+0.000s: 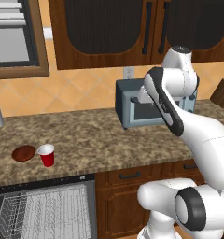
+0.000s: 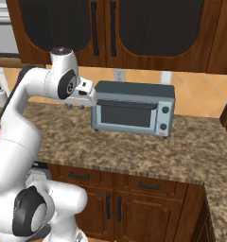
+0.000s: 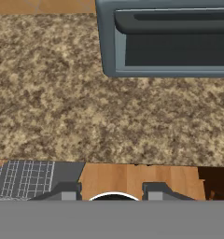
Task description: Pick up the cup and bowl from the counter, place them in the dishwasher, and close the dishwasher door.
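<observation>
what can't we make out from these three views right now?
- Dishwasher, left base view: bottom edge cuts off the racks and door.
- Bowl, left base view: too flat and small to show its inside.
- Toaster oven, left base view: arm covers its right half.
- Gripper, hand view: just the fingertips show, nothing between them.

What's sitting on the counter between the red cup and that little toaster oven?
Nothing: in the left base view, only bare counter lies between the cup and the toaster oven.

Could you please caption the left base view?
Small red plastic cup beside flat reddish-brown bowl on speckled granite counter, above the open grey dishwasher.
</observation>
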### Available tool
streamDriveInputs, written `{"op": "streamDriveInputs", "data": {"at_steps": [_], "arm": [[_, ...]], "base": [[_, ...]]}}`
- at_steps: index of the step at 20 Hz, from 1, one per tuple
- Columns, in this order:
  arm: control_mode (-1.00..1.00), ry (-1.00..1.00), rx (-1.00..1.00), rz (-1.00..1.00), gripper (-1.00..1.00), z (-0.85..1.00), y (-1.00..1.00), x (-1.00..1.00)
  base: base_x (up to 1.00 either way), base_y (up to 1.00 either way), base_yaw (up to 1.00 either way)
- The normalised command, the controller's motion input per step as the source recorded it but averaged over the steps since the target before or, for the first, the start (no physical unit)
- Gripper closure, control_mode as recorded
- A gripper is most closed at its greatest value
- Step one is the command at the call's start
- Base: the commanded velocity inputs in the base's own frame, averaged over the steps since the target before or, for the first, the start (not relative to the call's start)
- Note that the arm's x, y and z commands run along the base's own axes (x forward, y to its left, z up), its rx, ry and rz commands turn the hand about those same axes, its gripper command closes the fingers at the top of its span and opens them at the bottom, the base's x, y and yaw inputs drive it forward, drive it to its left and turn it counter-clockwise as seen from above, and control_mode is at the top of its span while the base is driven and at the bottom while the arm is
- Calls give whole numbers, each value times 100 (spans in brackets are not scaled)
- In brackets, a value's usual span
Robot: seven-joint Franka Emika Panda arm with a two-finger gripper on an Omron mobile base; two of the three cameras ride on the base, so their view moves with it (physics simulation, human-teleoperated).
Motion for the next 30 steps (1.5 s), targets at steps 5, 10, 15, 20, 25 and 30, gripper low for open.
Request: {"op": "streamDriveInputs", "data": {"at_steps": [5, 10, 15, 20, 25, 30], "arm": [[-100, 0, 0, 0, -100, 0, 0, -22], [-100, 0, 0, 0, -100, -8, 44, -7], [-100, 0, 0, 1, -100, -15, 79, 8], [-100, 3, 0, 10, -100, -22, 83, 5], [-100, 3, 0, 6, -100, -38, 79, 3], [-100, 10, 0, 6, -100, -40, 82, 9]], "base": [[0, 0, 0], [0, 0, 0], [0, 0, 0], [0, 0, 0], [0, 0, 0], [0, 0, 0]]}}
